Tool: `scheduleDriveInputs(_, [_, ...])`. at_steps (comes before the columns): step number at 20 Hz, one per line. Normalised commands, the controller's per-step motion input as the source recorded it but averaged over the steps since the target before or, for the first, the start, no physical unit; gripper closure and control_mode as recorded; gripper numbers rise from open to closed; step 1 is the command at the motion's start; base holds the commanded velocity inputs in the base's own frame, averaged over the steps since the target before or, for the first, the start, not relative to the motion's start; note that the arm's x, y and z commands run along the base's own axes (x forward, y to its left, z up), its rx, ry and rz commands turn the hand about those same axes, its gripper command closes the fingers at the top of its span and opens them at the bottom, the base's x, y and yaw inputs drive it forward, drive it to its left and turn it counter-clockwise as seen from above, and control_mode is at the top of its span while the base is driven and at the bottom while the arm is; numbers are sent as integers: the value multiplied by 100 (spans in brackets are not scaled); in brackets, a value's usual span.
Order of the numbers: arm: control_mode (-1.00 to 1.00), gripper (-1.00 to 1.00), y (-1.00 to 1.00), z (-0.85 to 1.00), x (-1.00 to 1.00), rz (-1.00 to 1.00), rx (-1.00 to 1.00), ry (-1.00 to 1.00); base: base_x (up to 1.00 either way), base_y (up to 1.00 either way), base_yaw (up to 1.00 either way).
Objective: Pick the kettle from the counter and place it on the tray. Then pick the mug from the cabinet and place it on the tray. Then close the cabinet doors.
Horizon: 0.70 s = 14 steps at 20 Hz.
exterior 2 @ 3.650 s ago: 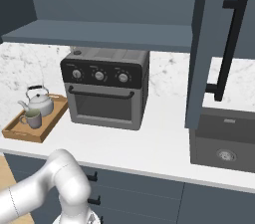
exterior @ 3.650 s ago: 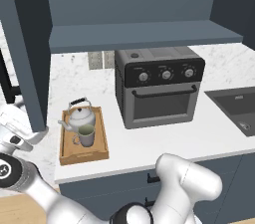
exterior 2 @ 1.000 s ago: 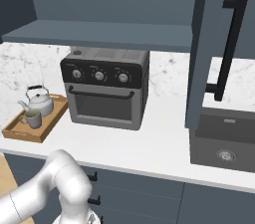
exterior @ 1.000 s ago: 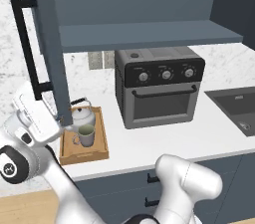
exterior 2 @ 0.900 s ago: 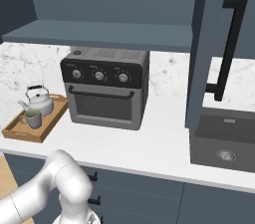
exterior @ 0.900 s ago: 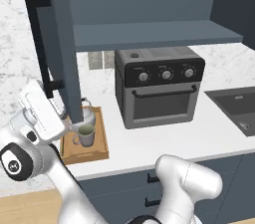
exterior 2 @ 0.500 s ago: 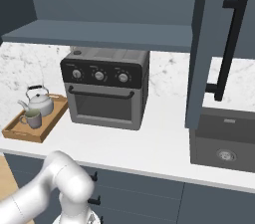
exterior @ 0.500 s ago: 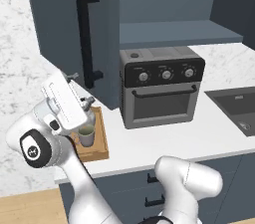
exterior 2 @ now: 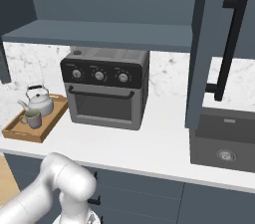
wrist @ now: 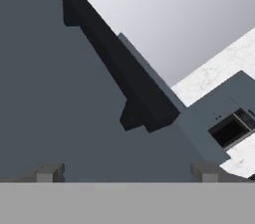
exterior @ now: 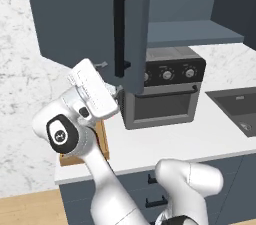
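Slate-blue flat cabinet door [exterior: 85,19] with its black bar handle [exterior: 120,29] sits at twelve o'clock of our gripper [wrist: 127,170], whose jaws gape wide, holding nothing.

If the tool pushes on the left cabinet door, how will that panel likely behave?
The left cabinet door looks like a flat rigid panel, so it should swing as one piece rather than flex. Its face seems smooth; the open tool might slide. The black bar handle offers firmer purchase.
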Motion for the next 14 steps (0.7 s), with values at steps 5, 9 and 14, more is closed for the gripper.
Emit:
scheduleDriveInputs(5, [-100,-100,-71,15,6,13,7,0,0,0,0])
scheduleDriveInputs(9, [-100,-100,-65,11,14,26,12,0,0,0,0])
scheduleDriveInputs(14, [-100,-100,-51,11,28,38,18,0,0,0,0])
